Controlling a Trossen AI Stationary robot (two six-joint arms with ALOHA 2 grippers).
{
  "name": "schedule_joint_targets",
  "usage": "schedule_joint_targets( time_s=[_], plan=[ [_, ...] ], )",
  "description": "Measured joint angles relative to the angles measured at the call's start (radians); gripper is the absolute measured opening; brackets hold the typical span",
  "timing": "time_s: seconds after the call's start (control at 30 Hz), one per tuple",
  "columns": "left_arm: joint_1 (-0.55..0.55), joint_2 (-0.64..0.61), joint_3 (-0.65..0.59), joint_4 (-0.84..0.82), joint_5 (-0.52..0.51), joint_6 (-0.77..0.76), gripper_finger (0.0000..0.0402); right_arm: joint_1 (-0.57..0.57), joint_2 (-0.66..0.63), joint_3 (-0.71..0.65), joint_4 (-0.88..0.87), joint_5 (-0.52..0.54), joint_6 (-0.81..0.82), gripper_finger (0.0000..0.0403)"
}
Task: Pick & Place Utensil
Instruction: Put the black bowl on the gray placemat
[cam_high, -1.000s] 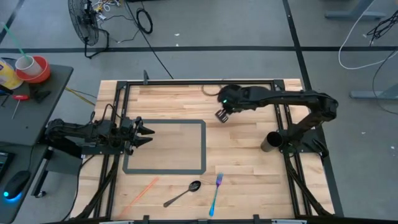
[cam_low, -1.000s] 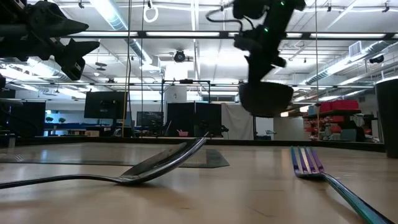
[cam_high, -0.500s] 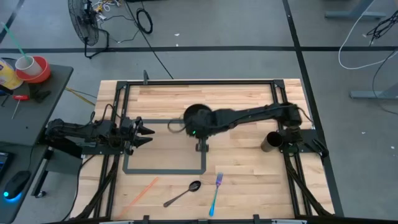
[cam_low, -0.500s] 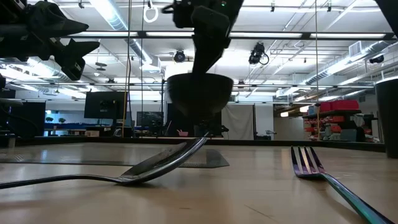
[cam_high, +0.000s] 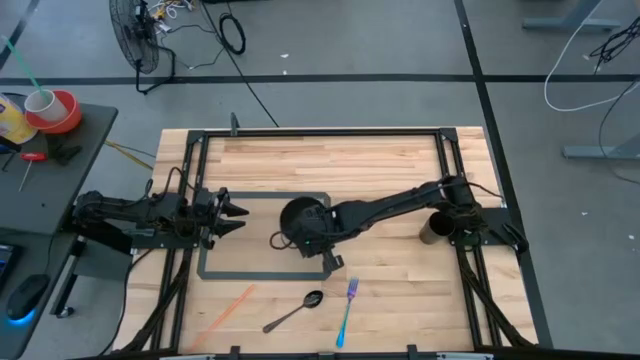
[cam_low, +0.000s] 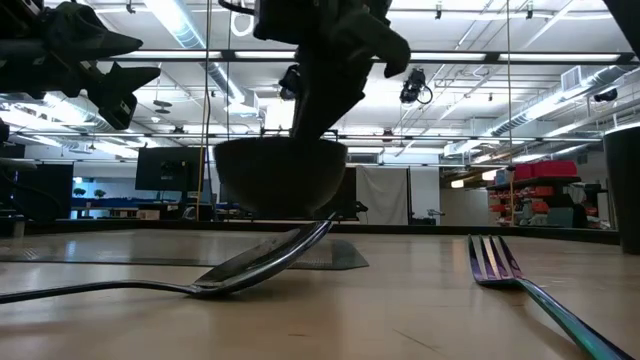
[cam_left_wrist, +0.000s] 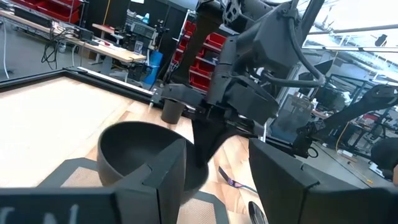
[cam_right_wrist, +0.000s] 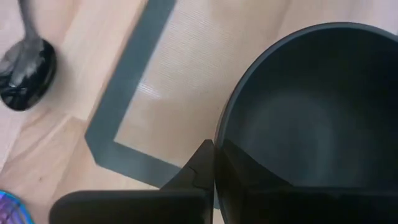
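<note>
A black bowl (cam_high: 300, 222) hangs over the right part of the grey-bordered mat (cam_high: 213, 270), held by my right gripper (cam_high: 319, 232), which is shut on its rim. The low view shows the bowl (cam_low: 280, 178) above the table. The left wrist view shows the bowl (cam_left_wrist: 140, 155) ahead of my left gripper (cam_left_wrist: 217, 186). That gripper (cam_high: 238, 214) is open and waits at the mat's left edge. A metal spoon (cam_high: 295, 312) and an iridescent fork (cam_high: 346, 310) lie flat on the wood near the near edge, and the low view shows the spoon (cam_low: 240, 268) and the fork (cam_low: 510, 275) close up. My right gripper holds the bowl by its rim (cam_right_wrist: 219, 146), on the side toward the table's near edge. One finger (cam_right_wrist: 198, 167) is outside the wall and the other is inside the hollow. The fingers come from above, slanting from the right. The bowl is upright and lifted clear of the mat.
A dark cup (cam_high: 435, 229) stands by the right arm's base. An orange stick (cam_high: 228, 305) lies near the near left corner. A black frame (cam_high: 320, 131) edges the table. Bare wood lies between the mat and the utensils.
My right gripper has carried the bowl from the far right part of the table toward the left and near edges, coming down over the mat's right part. The bowl has stayed upright and held. Spoon and fork have not moved.
</note>
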Motion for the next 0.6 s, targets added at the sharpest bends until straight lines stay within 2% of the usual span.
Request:
schedule_joint_targets(
  time_s=[0.27, 0.37, 0.6],
  plan=[
    [0.000, 0.000, 0.000, 0.000, 0.000, 0.000, 0.0181, 0.002, 0.008, -0.002, 0.038, -0.055, -0.023, 0.0014],
    [0.000, 0.000, 0.000, 0.000, 0.000, 0.000, 0.0181, 0.001, 0.006, -0.036, 0.142, -0.081, -0.042, 0.0014],
    [0.000, 0.000, 0.000, 0.000, 0.000, 0.000, 0.0181, 0.001, 0.008, -0.073, 0.167, -0.080, -0.078, 0.0014]
  ],
)
